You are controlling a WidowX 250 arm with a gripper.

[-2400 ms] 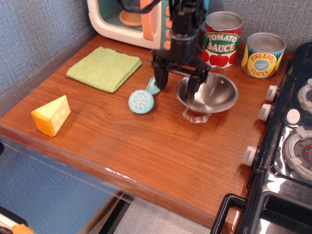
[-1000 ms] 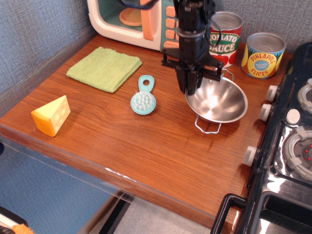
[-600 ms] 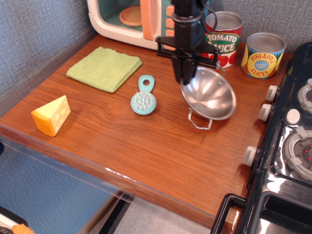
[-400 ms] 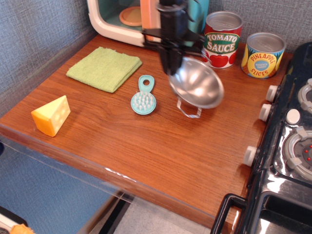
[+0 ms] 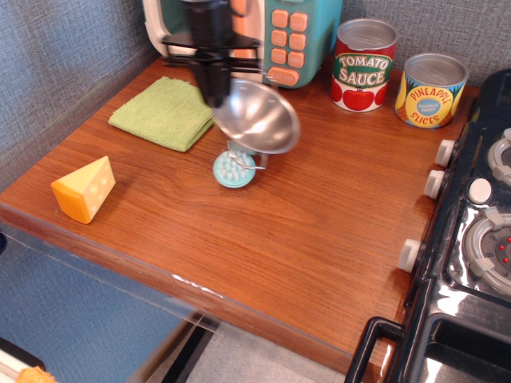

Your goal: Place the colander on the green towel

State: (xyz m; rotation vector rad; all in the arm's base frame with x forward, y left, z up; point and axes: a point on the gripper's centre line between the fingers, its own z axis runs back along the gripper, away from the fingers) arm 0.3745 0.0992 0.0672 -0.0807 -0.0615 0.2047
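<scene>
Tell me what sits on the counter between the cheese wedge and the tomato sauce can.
In the single view, the teal scrub brush lies between the cheese wedge and tomato sauce can, with the lifted colander hanging partly over it.

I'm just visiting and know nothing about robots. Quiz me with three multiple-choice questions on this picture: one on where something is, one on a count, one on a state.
1. The cheese wedge lies:
A. by the counter's front left edge
B. on the towel
C. beside the cans

2. How many cans stand at the back?
A. one
B. two
C. four

3. The colander is:
A. flat on the towel
B. held tilted above the counter by the pincer
C. upside down on the stove

Answers: 1 A, it is near that corner. 2 B, tomato sauce and pineapple slices. 3 B, its rim is gripped.
</scene>
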